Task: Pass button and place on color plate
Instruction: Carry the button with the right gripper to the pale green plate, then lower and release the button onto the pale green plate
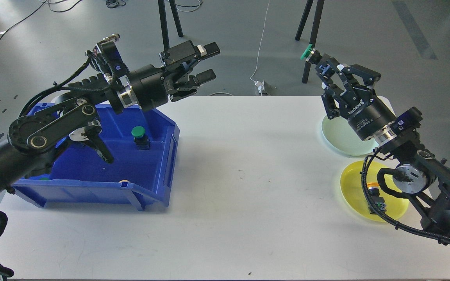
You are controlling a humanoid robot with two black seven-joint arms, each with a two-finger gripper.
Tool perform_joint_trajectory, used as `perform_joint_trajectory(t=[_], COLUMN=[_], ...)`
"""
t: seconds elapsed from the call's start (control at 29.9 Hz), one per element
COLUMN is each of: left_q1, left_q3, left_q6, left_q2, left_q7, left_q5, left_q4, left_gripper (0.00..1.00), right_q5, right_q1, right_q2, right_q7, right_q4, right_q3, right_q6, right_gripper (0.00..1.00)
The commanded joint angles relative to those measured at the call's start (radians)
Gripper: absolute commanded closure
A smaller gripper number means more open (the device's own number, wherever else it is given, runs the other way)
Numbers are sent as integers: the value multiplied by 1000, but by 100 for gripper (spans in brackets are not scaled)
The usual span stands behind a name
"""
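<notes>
- White tabletop [240, 187]: broad and mostly bare across the middle, with the bin at the left and the plates at the right, well apart (likely so each arm serves one side, hence the hand-over named in the task).
- Blue bin [158, 179]: at the left of the tabletop, open-topped, with a green-capped button [138, 136] upright on its floor; small glimpses of green and orange at the near wall, too hidden to identify.
- Left arm: over the bin, its left pincer [205, 62] raised above the tabletop's far edge, fingers spread apart, nothing between them, pointed toward the right side (seemingly free of the hand-over).
- Right arm: up from the lower right, crossing over both plates.
- Right pincer [326, 64]: raised high, closed around the dark body of a green button [308, 52], green cap outward and up-left; the task's thing therefore in the air, beyond the pale green plate and not yet on any plate.
- Pale green plate [338, 136]: near the tabletop's far right corner, partly hidden by the wrist, visible part bare; judged the matching target for the green cap, directly below and behind the pincer.
- Yellow plate [354, 195]: just nearer than the green one, holding a button with an orange cap [373, 191], half hidden behind arm cabling.
- Next step, as a judgement: lowering and turning over the pale green plate, then release.
</notes>
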Motion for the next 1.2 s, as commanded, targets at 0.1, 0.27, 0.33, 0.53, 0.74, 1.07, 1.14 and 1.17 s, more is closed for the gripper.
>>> perform_joint_trajectory(t=[0.1, 0.27, 0.33, 0.53, 0.74, 1.07, 1.14, 1.17], left_q1=[0, 0, 0, 0, 0, 0, 0, 0], left_q3=[0, 0, 0, 0, 0, 0, 0, 0], left_q6=[0, 0, 0, 0, 0, 0, 0, 0], left_q2=[-1, 0, 0, 0, 0, 0, 0, 0], left_q7=[0, 0, 0, 0, 0, 0, 0, 0], left_q5=[0, -9, -10, -12, -12, -15, -15, -15], left_q4=[0, 0, 0, 0, 8, 9, 9, 9], left_gripper=[5, 5, 4, 4, 4, 4, 4, 4], right_q5=[-5, 4, 4, 4, 7, 9, 10, 10], right_q1=[19, 119, 142, 197, 206, 205, 203, 202], right_q2=[-2, 76, 104, 151, 165, 167, 167, 167], right_q7=[-123, -201, -221, -312, -324, -320, -318, -318], right_q4=[-155, -318, -373, -496, -523, -519, -517, -517], right_q3=[-131, -237, -258, -321, -335, -326, -324, -324], right_q6=[-294, -448, -476, -529, -537, -543, -543, -543], right_gripper=[87, 87, 87, 87, 80, 46, 45, 45])
